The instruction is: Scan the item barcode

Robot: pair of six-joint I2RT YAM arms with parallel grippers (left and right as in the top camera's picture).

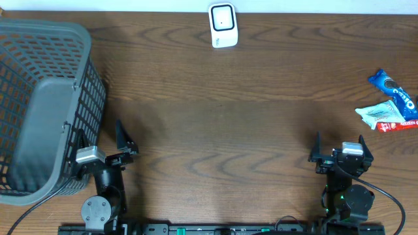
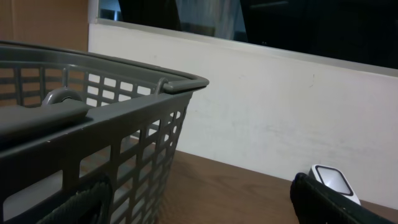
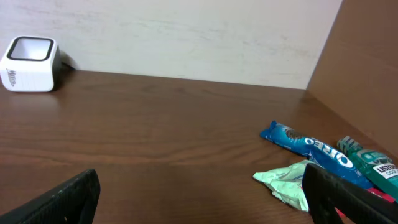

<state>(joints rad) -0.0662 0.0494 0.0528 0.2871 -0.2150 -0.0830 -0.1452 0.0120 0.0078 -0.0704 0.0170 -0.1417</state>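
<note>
**Black fingers spread wide at both wrists, nothing between them**

Left gripper [image 1: 98, 135] sits at the near edge of the table [image 1: 222, 130] with its jaws far apart and nothing held. In its own wrist view only the finger [image 2: 329, 205] at the lower right and a dark, blurred one at the lower left show. Its outer finger stands right against the mesh wall of the grey basket [image 1: 81, 39], which fills the table's left end; whether they touch I cannot tell. From that wrist the basket [image 2: 124, 143] rises close on the left.

Right gripper [image 1: 339, 140] is at the near edge towards the right, jaws equally wide and empty. Its fingers [image 3: 348, 196] frame bare wood in the wrist view.

Beyond it, near the right edge of the table and well apart from both grippers, lie the items. A blue Oreo packet [image 1: 392, 88] lies at a slant, with a pale green crumpled wrapper [image 1: 377, 112] just beside it and a red pack [image 1: 398, 125] along the wrapper's near side. From the right wrist the Oreo packet [image 3: 311, 149] and the wrapper [image 3: 283, 180] are touching.

At the middle of the far edge stands the white scanner [image 1: 223, 25], far from the items and from both arms. It shows small in both wrist views [image 2: 333, 180] [image 3: 28, 56].
</note>
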